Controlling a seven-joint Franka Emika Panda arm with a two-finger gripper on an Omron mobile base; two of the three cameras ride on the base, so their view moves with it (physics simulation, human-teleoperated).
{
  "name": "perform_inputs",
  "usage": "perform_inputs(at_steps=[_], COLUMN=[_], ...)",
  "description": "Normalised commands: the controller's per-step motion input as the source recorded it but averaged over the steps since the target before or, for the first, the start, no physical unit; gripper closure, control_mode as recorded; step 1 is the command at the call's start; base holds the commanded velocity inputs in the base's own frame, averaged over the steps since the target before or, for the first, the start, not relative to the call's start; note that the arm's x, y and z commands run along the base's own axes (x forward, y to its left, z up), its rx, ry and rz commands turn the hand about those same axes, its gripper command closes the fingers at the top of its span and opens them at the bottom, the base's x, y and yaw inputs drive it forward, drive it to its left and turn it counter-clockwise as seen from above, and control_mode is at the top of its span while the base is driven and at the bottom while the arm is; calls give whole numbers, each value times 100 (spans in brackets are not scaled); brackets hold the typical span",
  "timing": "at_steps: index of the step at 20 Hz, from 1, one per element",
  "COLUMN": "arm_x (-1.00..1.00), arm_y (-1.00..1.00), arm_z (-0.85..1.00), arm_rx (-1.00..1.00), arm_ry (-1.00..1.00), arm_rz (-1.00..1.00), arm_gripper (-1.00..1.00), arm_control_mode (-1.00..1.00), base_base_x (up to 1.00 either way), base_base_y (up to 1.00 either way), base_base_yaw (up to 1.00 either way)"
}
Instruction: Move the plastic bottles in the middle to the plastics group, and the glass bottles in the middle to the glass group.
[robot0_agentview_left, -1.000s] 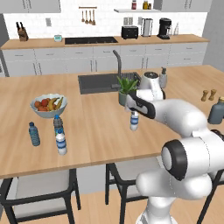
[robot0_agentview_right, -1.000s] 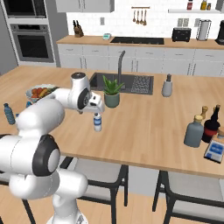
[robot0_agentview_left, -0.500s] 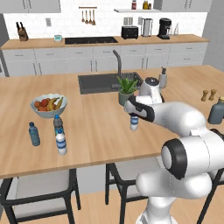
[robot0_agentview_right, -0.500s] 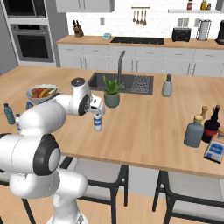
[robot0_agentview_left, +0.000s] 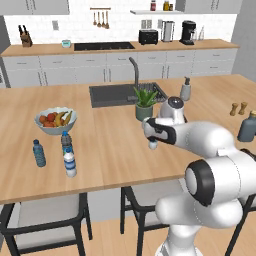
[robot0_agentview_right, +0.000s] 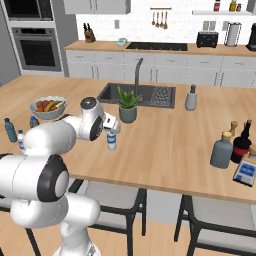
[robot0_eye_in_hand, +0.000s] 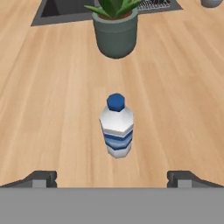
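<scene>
A plastic bottle (robot0_eye_in_hand: 116, 127) with a white body, blue-banded label and blue cap stands upright on the wooden worktop (robot0_agentview_right: 165, 135) near the middle of the kitchen island, just in front of a potted plant (robot0_agentview_right: 127, 105) that sits at the near edge of the sink (robot0_agentview_left: 115, 94). The white arm's gripper (robot0_eye_in_hand: 112, 178) hovers close to this bottle, its jaws spread wide and holding nothing, one dark fingertip on either side of the hand view with the bottle standing clear between and beyond them. In the right base view the bottle (robot0_agentview_right: 112, 141) appears just beside the robot's hand. At the left end of the worktop, near a fruit bowl (robot0_agentview_left: 54, 120), stand three small bottles: an all-blue one (robot0_agentview_left: 39, 153), a dark-bodied one (robot0_agentview_left: 66, 142) and a white one with a blue-banded label (robot0_agentview_left: 70, 162), the last two close together. At the right end a large squat grey-blue glass bottle (robot0_agentview_right: 221, 149) with a tan stopper stands next to a dark bottle (robot0_agentview_right: 242, 143). A grey pump dispenser (robot0_agentview_right: 191, 98) sits to the right of the sink.
</scene>
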Motion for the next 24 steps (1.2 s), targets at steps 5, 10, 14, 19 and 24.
perform_inputs(at_steps=[5,10,14,19,24], arm_x=[9,22,19,5,12], arm_y=[-4,-14,-8,0,0], arm_z=[0,-3,-6,-3,0], arm_rx=[0,0,0,0,0], arm_ry=[0,0,0,6,11], arm_rz=[0,1,4,7,5], arm_gripper=[-100,-100,-100,-100,-100], arm_control_mode=[-100,-100,-100,-100,-100], base_base_x=[0,0,0,0,0], base_base_y=[0,0,0,0,0], base_base_yaw=[0,0,0,0,0])
